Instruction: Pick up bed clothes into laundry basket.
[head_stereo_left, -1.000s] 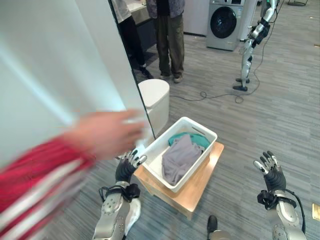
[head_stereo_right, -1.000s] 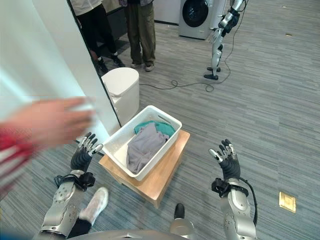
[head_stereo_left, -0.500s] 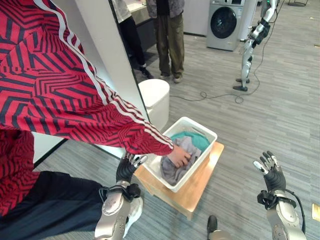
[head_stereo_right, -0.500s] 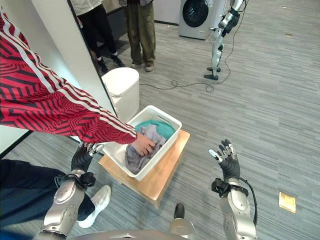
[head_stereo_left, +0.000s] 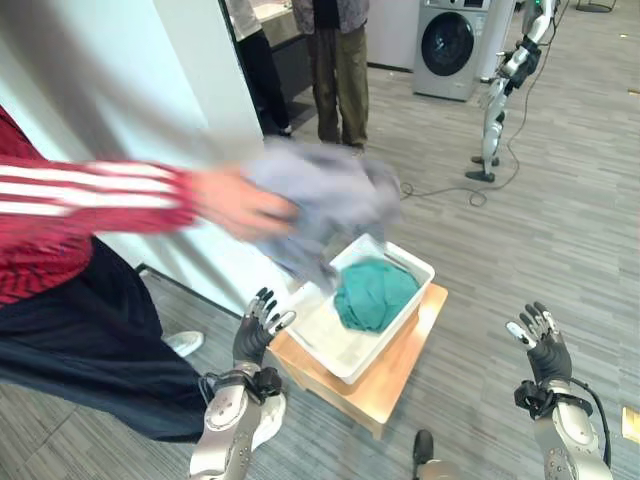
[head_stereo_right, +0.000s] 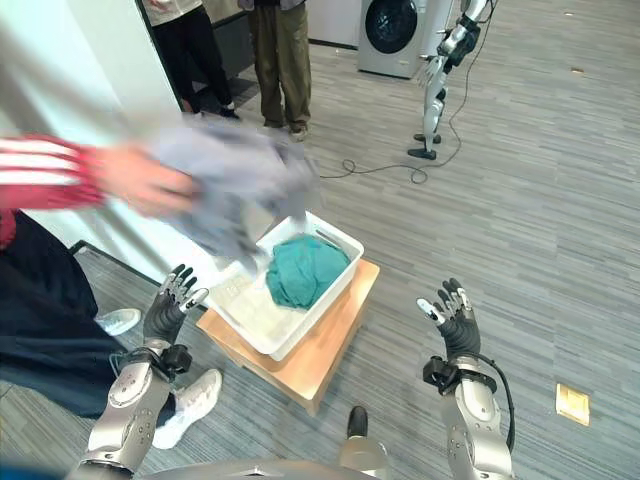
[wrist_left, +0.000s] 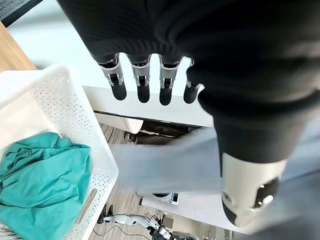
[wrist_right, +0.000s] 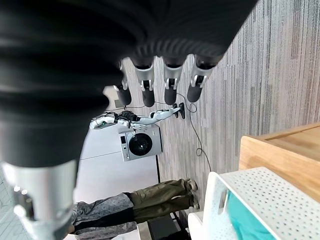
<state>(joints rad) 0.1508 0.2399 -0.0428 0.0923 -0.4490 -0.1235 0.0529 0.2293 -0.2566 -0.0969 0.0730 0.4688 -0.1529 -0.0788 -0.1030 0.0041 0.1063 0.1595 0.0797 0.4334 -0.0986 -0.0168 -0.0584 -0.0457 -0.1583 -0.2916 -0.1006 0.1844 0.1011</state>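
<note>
**Left eye view: grey cloth lifted out, both hands idle**

Left eye view first. Grey cloth (head_stereo_left: 320, 205) up in the air above the basket (head_stereo_left: 342, 345), bunched in a person's hand (head_stereo_left: 238, 205), red sleeve (head_stereo_left: 90, 200) reaching in from the left. Probably being taken out to reset the scene, though that is only a guess. Teal cloth (head_stereo_left: 372, 293) lying in the far half of the basket, near half bare. Basket sitting askew on a low wooden stand (head_stereo_left: 395, 385), likely so as to be within reach of both arms.

Left hand (head_stereo_left: 256, 330) just beside the basket's near corner, fingers straight and spread, holding nothing; no visible contact with the rim. Right hand (head_stereo_left: 540, 345) well apart from the stand, out over the floor, fingers likewise wide and empty. Both apparently held back while the person works.

Further off: white bin (head_stereo_left: 310, 195) beside a white wall panel (head_stereo_left: 190, 120), two people (head_stereo_left: 335, 60) standing, washing machine (head_stereo_left: 450, 45), another robot (head_stereo_left: 505, 80).

Task judged not under way: nothing in either hand.
</note>
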